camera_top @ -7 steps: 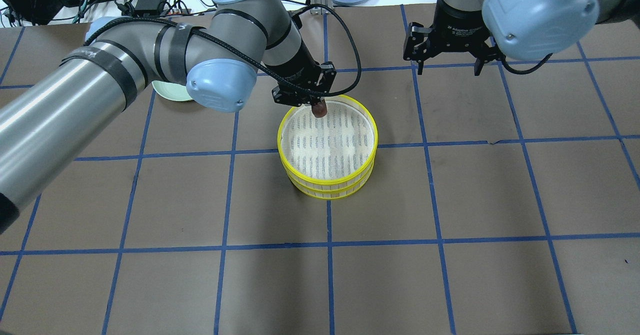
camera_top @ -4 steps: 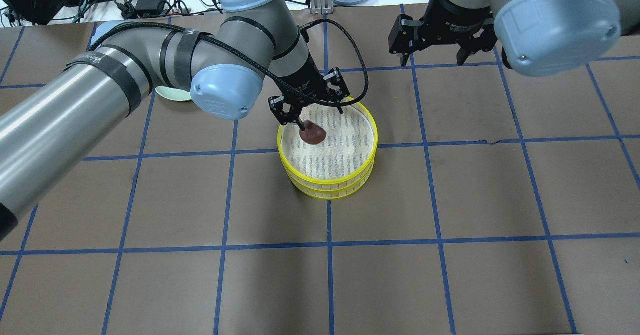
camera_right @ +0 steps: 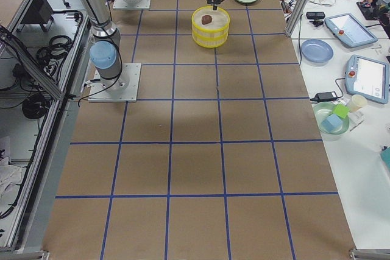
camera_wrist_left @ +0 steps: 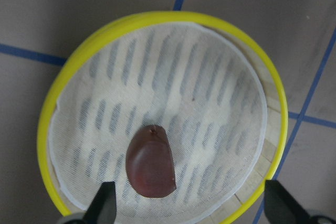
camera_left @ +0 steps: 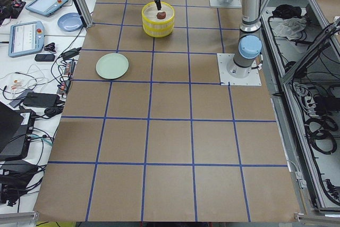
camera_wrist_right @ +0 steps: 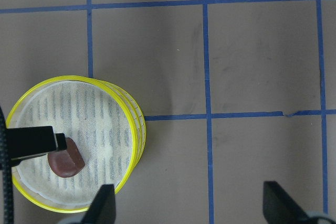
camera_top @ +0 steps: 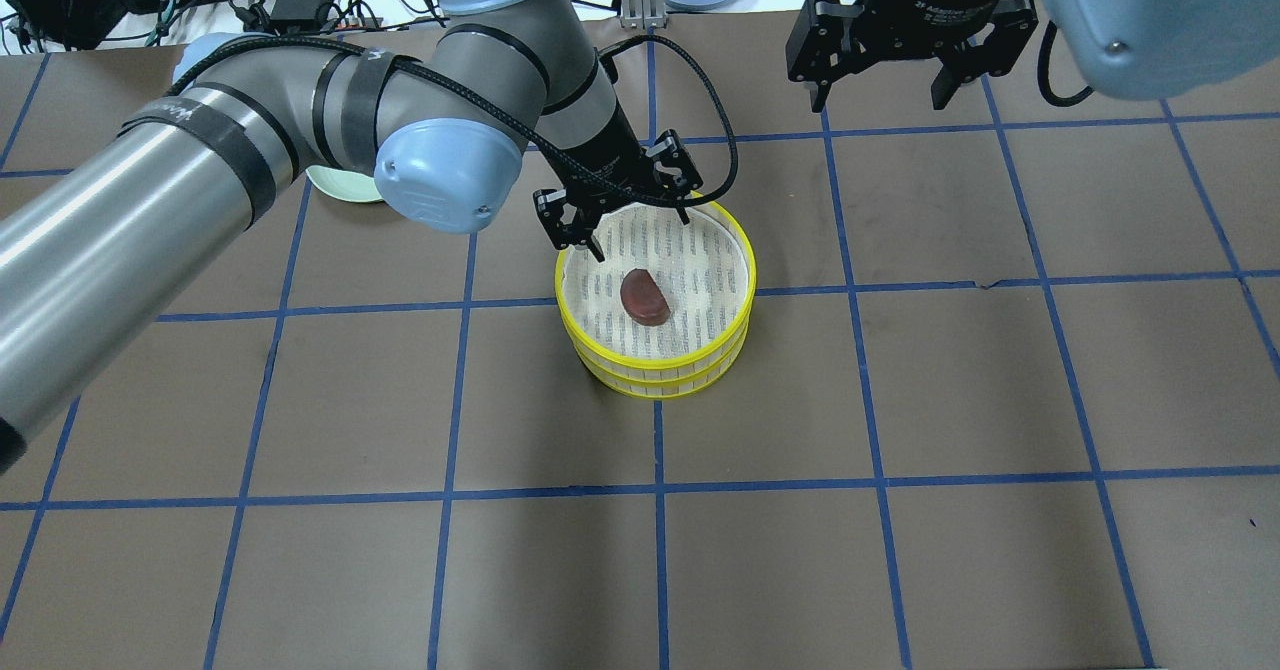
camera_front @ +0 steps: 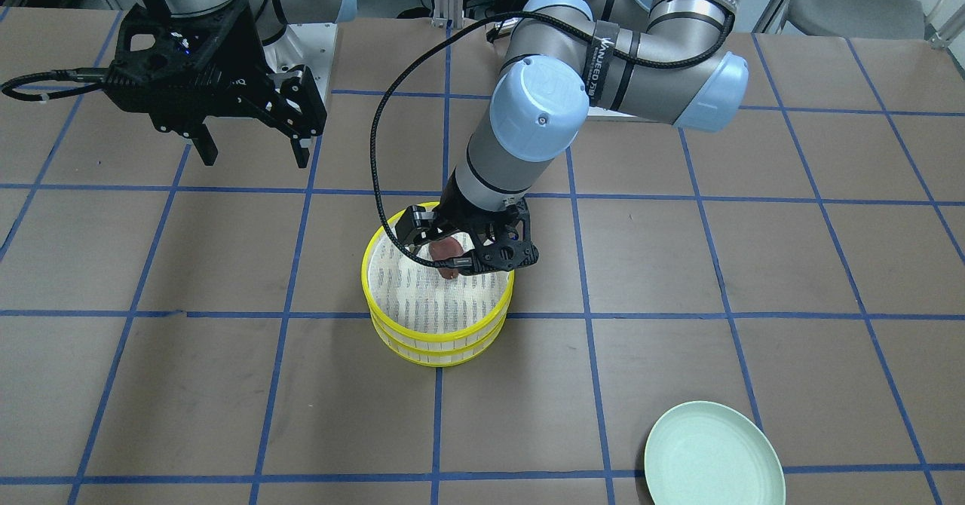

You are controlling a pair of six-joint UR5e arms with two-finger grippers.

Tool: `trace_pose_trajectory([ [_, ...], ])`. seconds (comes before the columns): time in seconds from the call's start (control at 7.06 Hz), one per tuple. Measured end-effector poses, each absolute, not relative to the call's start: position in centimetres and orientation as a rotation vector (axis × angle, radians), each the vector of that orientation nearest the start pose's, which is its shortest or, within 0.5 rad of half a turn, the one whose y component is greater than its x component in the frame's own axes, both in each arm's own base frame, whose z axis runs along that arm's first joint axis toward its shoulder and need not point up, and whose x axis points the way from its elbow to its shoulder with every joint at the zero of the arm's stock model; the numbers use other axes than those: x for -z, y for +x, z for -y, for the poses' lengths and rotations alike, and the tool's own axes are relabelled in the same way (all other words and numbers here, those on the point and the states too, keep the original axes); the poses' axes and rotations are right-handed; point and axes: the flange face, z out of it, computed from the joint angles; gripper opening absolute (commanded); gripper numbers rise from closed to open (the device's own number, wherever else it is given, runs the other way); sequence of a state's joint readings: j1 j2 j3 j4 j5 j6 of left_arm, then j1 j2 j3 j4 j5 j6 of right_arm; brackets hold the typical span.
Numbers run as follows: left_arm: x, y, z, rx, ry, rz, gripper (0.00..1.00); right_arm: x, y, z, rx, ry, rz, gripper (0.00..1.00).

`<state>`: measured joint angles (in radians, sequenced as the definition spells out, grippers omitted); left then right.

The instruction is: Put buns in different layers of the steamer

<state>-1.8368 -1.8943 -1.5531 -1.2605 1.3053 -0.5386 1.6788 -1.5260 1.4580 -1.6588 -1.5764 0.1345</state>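
The left gripper (camera_top: 640, 232) hangs wide open and holds nothing, just above the upper-left rim of the top tray (camera_top: 752, 275) at the centre of the overhead view. Its wrist camera shows what that view cannot. The two fingertips (camera_wrist_left: 107, 205) sit at the bottom corners of the frame, and the brown bun (camera_wrist_left: 151, 163) lies free on the white mesh between them, touching neither. The top tray is stacked on the lower tray (camera_top: 660, 388), which hides the lower one's inside in every view. The right gripper (camera_top: 878, 100), at the upper right, is also spread wide and empty. The front camera shows most of the green plate (camera_front: 712, 456) at its lower right, while overhead the left arm hides most of it.
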Motion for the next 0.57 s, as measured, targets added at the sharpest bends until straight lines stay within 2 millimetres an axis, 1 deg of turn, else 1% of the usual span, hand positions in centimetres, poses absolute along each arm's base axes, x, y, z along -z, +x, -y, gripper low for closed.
trace_pose_trajectory([
  [0.14,-36.5,-28.5,56.0,-0.090,-0.401,-3.340,1.00,-53.1,18.8,50.7,0.248,0.034,-3.122,1.00],
  [0.28,-38.2,-24.4,57.5,0.000,-0.302,-3.302,1.00,-53.1,18.8,50.7,0.246,0.029,-3.123,1.00],
  [0.43,-40.1,-20.7,58.0,0.054,-0.199,-3.243,1.00,-53.0,18.8,50.7,0.247,0.026,-3.122,1.00],
  [0.57,-42.1,-18.3,57.5,0.064,-0.123,-3.196,1.00,-53.0,18.8,50.6,0.249,0.025,-3.121,1.00],
])
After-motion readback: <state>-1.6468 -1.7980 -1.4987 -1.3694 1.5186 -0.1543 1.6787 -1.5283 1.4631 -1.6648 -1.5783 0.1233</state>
